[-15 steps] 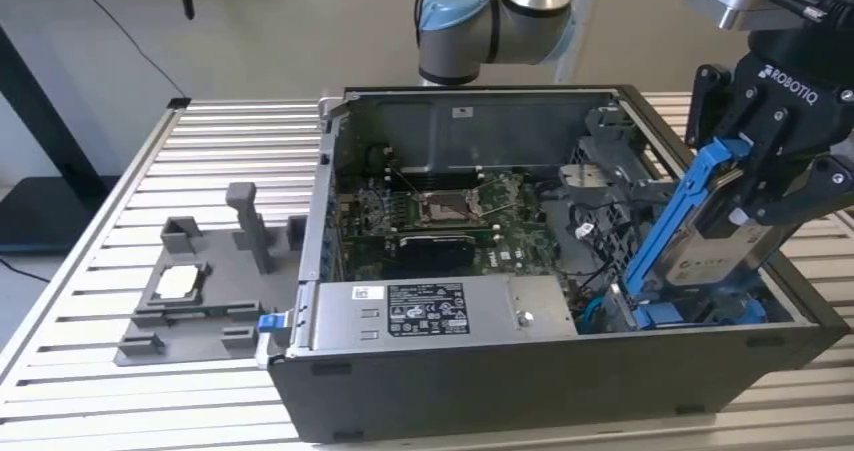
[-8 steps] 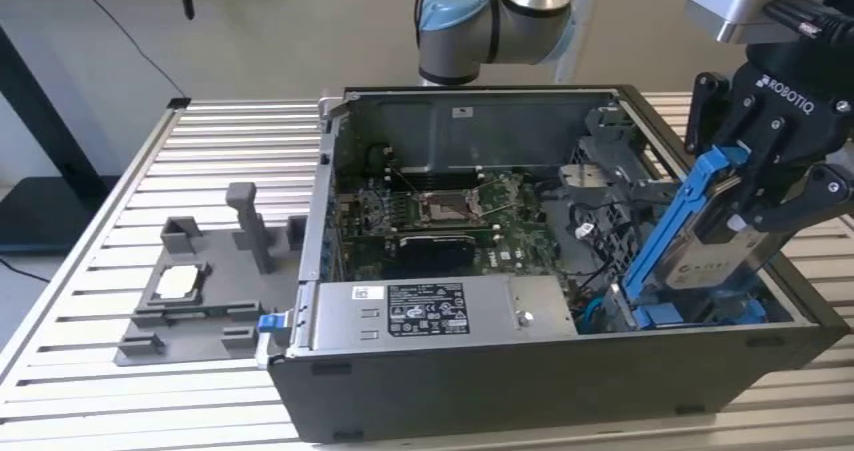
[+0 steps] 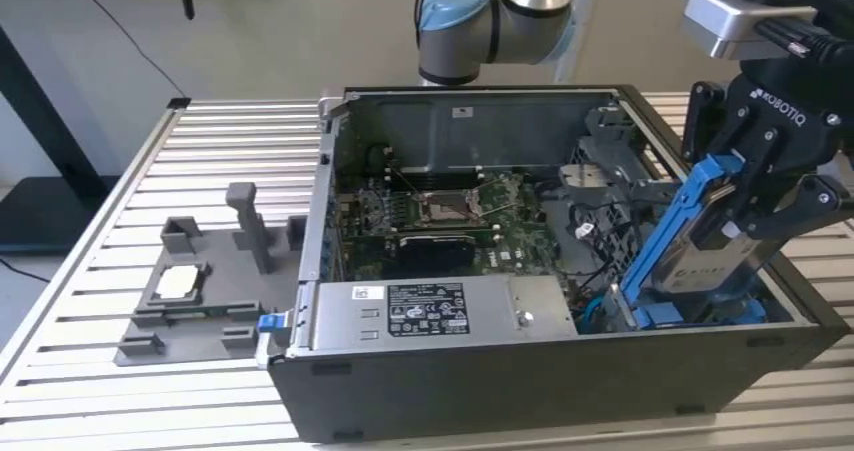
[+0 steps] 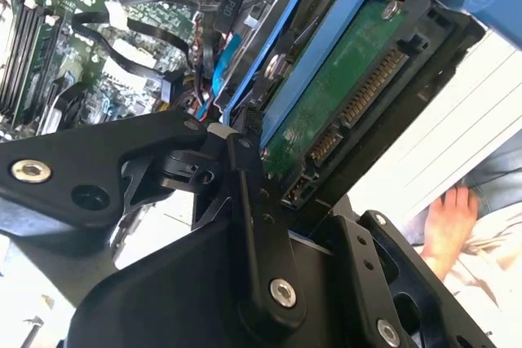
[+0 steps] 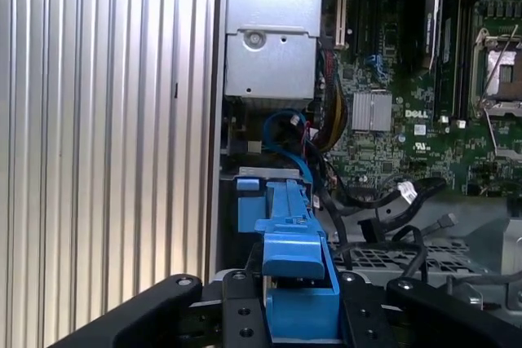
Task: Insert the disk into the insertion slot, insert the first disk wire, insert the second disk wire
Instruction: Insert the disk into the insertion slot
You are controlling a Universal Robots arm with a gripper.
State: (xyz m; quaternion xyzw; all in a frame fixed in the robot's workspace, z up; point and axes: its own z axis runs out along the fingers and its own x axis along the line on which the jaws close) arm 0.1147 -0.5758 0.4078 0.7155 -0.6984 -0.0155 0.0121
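Observation:
The disk [image 3: 705,246] sits in a blue carrier frame, with my gripper [image 3: 750,221] shut on it. It hangs tilted over the open computer case's right end in the exterior view, lower end down inside the case. The second wrist view shows the disk's green board and connectors [image 4: 347,103] between my black fingers [image 4: 245,181]. In the first wrist view the blue carrier [image 5: 294,242] points toward the case, beside the perforated grey sheet metal of the insertion slot [image 5: 387,257]. Loose black disk wires [image 5: 404,193] with connectors lie next to it.
A silver power-supply box [image 3: 427,309] fills the case's near side, the motherboard [image 3: 447,211] behind it. A grey fixture [image 3: 200,291] stands on the slatted metal table [image 3: 134,171] at the exterior view's left. A person's hand [image 4: 449,218] rests beyond the table's edge.

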